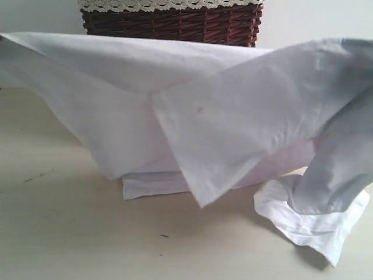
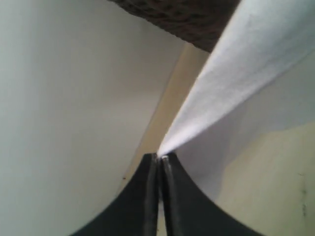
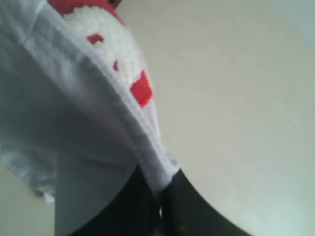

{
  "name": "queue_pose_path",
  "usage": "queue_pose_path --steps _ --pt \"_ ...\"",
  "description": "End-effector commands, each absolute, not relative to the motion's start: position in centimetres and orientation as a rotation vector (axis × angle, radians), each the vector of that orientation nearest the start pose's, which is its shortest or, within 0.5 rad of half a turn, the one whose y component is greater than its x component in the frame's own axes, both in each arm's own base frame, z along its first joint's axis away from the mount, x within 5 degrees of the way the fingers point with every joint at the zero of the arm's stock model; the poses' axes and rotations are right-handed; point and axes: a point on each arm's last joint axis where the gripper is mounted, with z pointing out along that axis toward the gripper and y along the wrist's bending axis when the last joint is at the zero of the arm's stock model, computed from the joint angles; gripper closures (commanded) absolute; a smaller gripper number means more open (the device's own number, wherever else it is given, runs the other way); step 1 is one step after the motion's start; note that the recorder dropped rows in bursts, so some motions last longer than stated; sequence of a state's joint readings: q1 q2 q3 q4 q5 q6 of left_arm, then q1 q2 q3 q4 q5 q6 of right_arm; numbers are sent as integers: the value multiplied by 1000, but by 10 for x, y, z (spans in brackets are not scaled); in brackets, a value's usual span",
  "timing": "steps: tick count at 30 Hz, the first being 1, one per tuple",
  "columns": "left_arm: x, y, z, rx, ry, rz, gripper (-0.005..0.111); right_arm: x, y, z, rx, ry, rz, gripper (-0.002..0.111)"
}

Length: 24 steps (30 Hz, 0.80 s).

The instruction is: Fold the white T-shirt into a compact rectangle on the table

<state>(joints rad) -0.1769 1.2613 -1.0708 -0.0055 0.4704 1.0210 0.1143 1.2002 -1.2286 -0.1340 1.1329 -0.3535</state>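
The white T-shirt hangs lifted and stretched across the exterior view, its lower folds and a sleeve resting on the table. Neither gripper shows in that view; both are off its edges. In the left wrist view my left gripper is shut on a pinched edge of the T-shirt, which fans out from the fingertips. In the right wrist view my right gripper is shut on a hemmed edge of the T-shirt; the fuzzy red-and-white lettering shows there.
A dark brown wicker basket with a lace-trimmed liner stands behind the shirt at the back of the table; the basket also appears in the left wrist view. A pale wall lies behind. Small dark specks mark the table front.
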Motion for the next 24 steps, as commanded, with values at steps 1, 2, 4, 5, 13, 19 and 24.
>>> queue_pose_path --steps 1,2,4,5,13,19,24 --pt "264 -42 376 1099 1741 508 107 232 -5 394 -422 2409 -524 108" --pt "264 -42 378 1086 1730 510 107 234 -6 396 -391 2383 -546 108" --pt "265 -42 386 1053 1708 514 107 241 -7 400 -343 2306 -564 108" --pt "267 -40 390 1030 1693 521 107 244 -7 402 -340 2272 -568 108" --pt "279 -29 443 841 1538 585 107 285 -3 398 -435 2149 -645 108" --pt "284 -33 454 861 1542 573 107 286 1 396 -513 2265 -584 108" --pt "258 -32 439 1013 1790 480 107 241 16 405 -725 2360 -324 108"
